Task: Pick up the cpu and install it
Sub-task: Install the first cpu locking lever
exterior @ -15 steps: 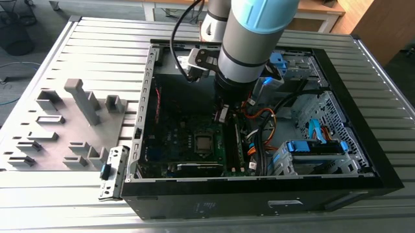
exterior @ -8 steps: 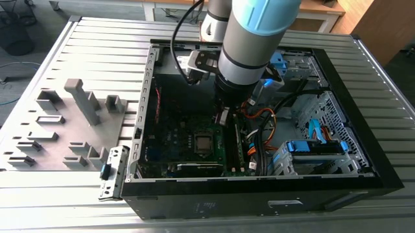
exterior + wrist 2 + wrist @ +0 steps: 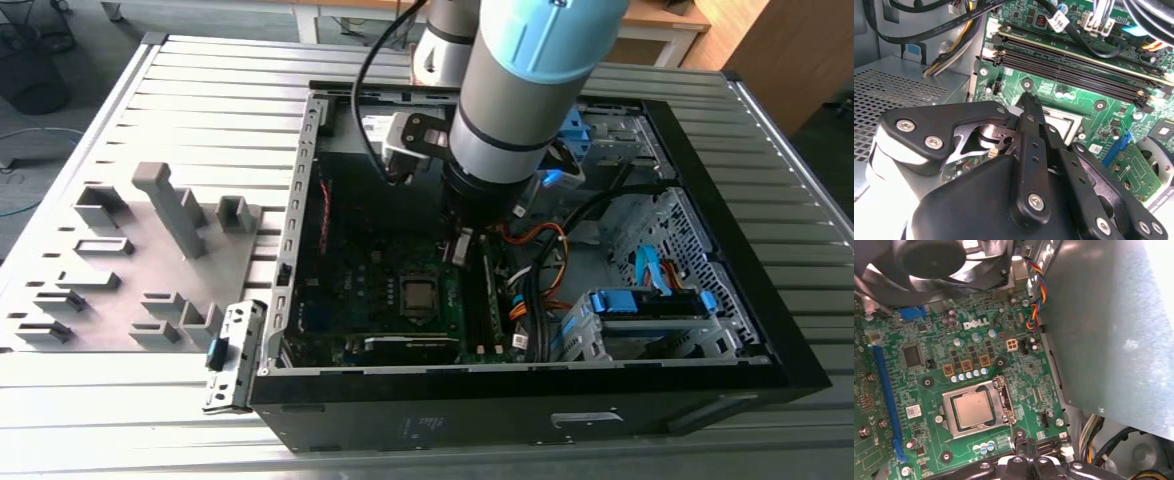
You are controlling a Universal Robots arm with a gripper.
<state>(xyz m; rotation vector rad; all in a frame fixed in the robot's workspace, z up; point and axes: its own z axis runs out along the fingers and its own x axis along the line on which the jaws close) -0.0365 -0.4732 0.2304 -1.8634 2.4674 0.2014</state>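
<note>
The cpu point(image 3: 973, 409) is a small square chip with a silver-grey top. It lies flat in its socket on the green motherboard point(image 3: 979, 345), framed by the metal socket bracket. In the exterior view the cpu point(image 3: 418, 293) sits low in the open computer case point(image 3: 694, 300). My gripper point(image 3: 461, 250) hangs inside the case just above and beside the socket, shut with nothing between its fingers. In the second wrist view the black fingers point(image 3: 1030, 130) cover part of the cpu point(image 3: 1063, 120). The gripper's tip point(image 3: 1024, 442) stands close to the socket's edge.
A grey power supply point(image 3: 1104, 330) and a black fan point(image 3: 929, 260) flank the socket. Empty memory slots point(image 3: 1074, 70) and bundled cables point(image 3: 547, 250) run nearby. Grey fixture blocks point(image 3: 147, 250) stand on the slatted table at the exterior view's left. A blue-tabbed drive cage point(image 3: 647, 310) fills the case's right.
</note>
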